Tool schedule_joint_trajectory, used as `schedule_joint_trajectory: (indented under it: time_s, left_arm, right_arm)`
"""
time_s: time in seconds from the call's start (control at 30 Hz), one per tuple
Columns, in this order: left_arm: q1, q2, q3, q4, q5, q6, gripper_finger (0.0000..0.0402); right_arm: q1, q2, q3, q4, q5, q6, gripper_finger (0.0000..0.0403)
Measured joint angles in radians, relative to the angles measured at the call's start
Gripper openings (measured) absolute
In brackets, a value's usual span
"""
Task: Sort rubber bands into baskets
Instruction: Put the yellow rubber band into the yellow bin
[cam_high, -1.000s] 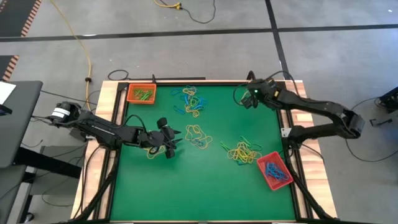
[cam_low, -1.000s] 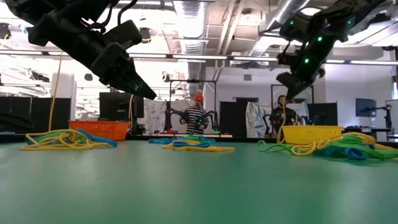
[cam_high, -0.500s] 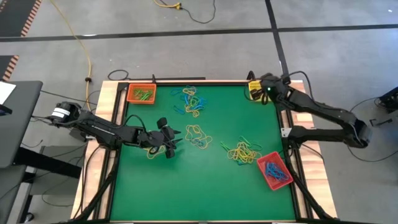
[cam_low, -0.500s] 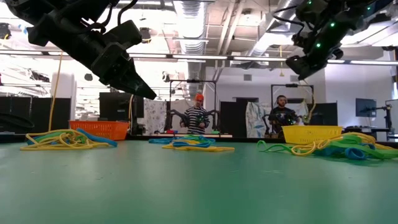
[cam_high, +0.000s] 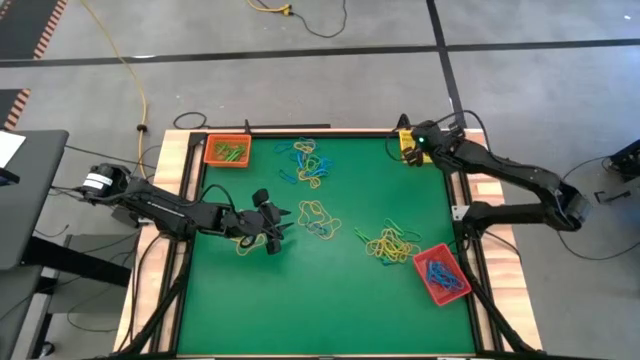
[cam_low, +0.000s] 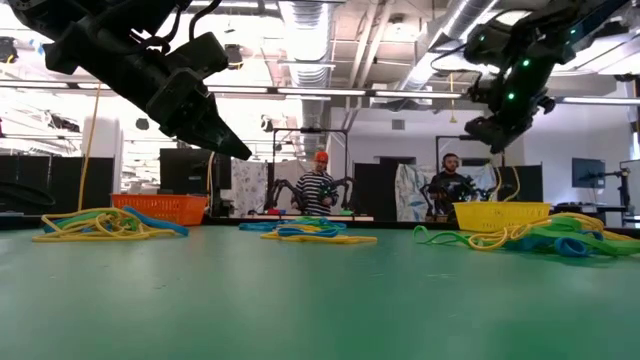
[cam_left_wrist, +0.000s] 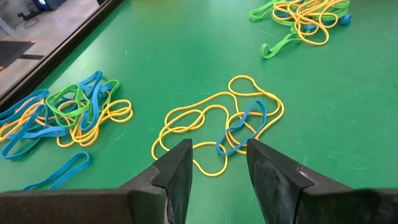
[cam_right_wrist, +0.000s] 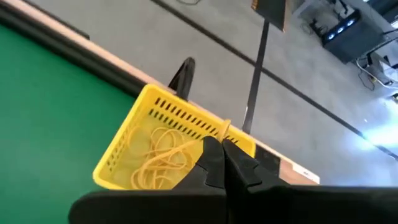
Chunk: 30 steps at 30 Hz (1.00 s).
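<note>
Green table (cam_high: 330, 290) seen from above, with both arms over it. The right gripper (cam_high: 407, 142) hangs above the yellow basket (cam_right_wrist: 134, 151), which sits at the table's far right corner; its fingers (cam_right_wrist: 214, 158) are pressed together on a thin yellow band (cam_right_wrist: 225, 128) that shows just past the tips, over the basket's rim. Several yellow bands (cam_right_wrist: 158, 163) already lie inside this basket. The left gripper (cam_high: 277, 233) is held above the table's left-centre area, raised clear of the surface in the low view (cam_low: 215, 125); its fingers (cam_left_wrist: 177, 174) stand apart with nothing between them, over a loose cluster (cam_left_wrist: 221, 127) of yellow loops and one blue loop. The orange basket (cam_high: 228, 151) stands at the far left corner and holds green bands. The red basket (cam_high: 441, 274) stands near the right edge, tilted to the table's sides, and holds blue bands. Unsorted bands remain in mixed heaps: one (cam_high: 307, 160) near the far edge between the orange and yellow baskets, one (cam_high: 391, 243) just beside the red basket, and one (cam_high: 316, 217) near the centre, by the left gripper. In the low view, two people (cam_low: 318, 185) are visible in the room behind the table.
</note>
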Motion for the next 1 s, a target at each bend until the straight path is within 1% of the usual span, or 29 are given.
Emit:
schedule_joint_trajectory:
  time_s: [0.33,0.53,0.67,0.87,1.0]
  left_arm:
    - [0.000,0.000,0.000,-0.001,0.001,0.000,0.0142]
    - [0.000,0.000,0.000,-0.003,0.002,0.000,0.0142]
    - [0.000,0.000,0.000,-0.003,0.002,0.000,0.0142]
    - [0.000,0.000,0.000,-0.004,0.002,0.000,0.0142]
    - [0.000,0.000,0.000,-0.005,0.002,0.000,0.0142]
  right_arm:
    - [-0.021,0.121,0.000,-0.005,-0.032,0.011,0.0015]
    - [-0.049,0.166,0.000,-0.023,-0.069,0.037,0.0035]
    - [-0.079,0.187,0.000,-0.038,-0.122,0.038,0.0042]
    - [-0.106,0.201,0.000,-0.051,-0.130,0.045,0.0046]
    - [-0.120,0.201,0.000,-0.055,-0.153,0.046,0.0059]
